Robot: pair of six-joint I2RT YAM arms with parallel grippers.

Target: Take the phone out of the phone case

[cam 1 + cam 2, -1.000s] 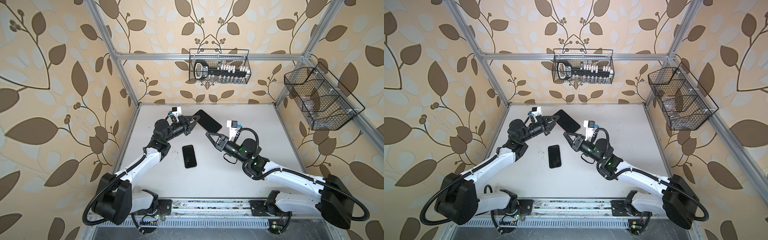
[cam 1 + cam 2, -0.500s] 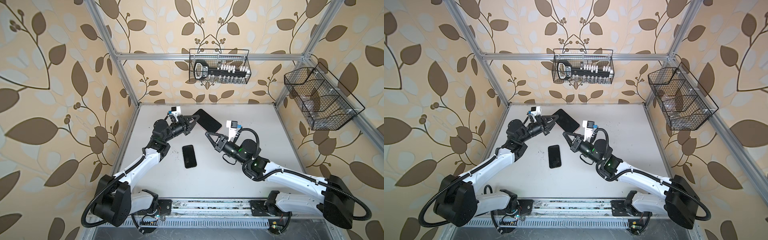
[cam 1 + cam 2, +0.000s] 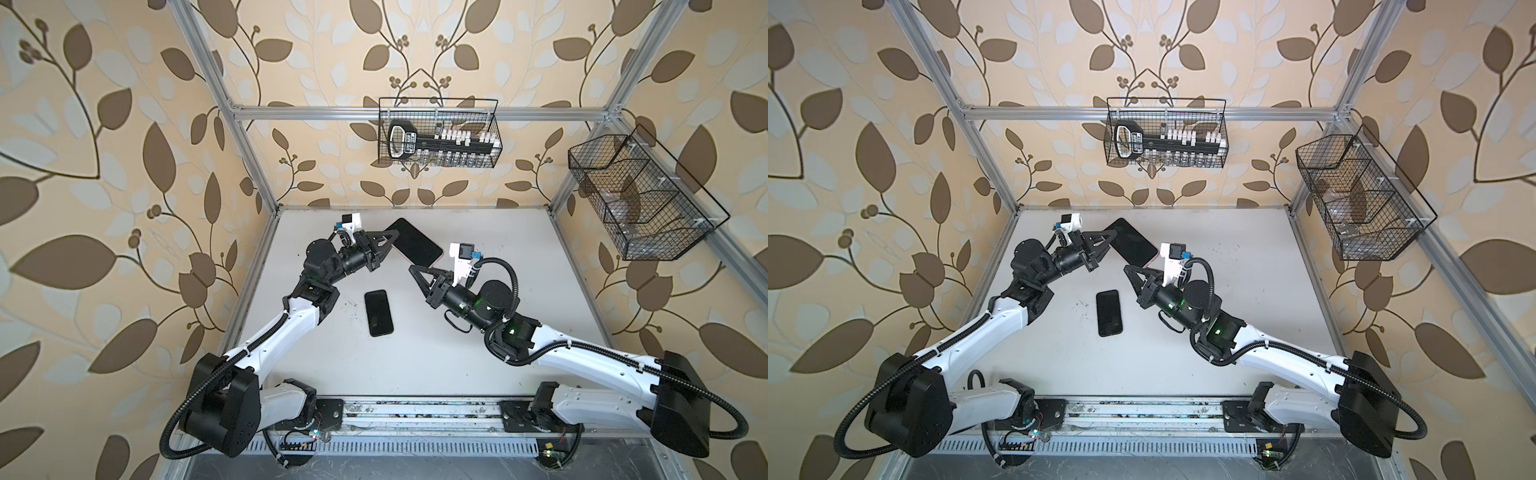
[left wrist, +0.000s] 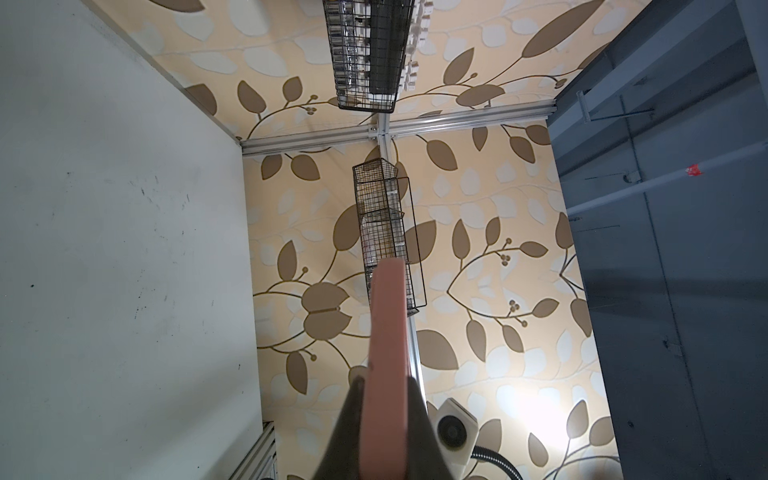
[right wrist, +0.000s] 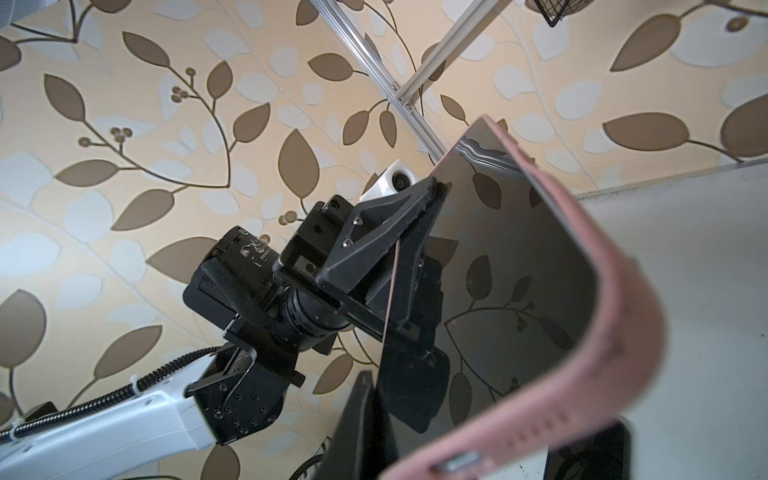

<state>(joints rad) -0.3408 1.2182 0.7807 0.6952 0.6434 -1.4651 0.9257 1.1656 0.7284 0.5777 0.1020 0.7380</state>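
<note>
Fingers of the left gripper pinch an edge of the pink phone case, phone seated inside, aloft over the far worktop; the right gripper, whose fingers are nearly shut, sits by the nearest corner and should peel the rim back gently.

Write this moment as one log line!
left gripper: shut on pink-cased phone, aloft | right gripper: by its corner | black phone: on table
</note>
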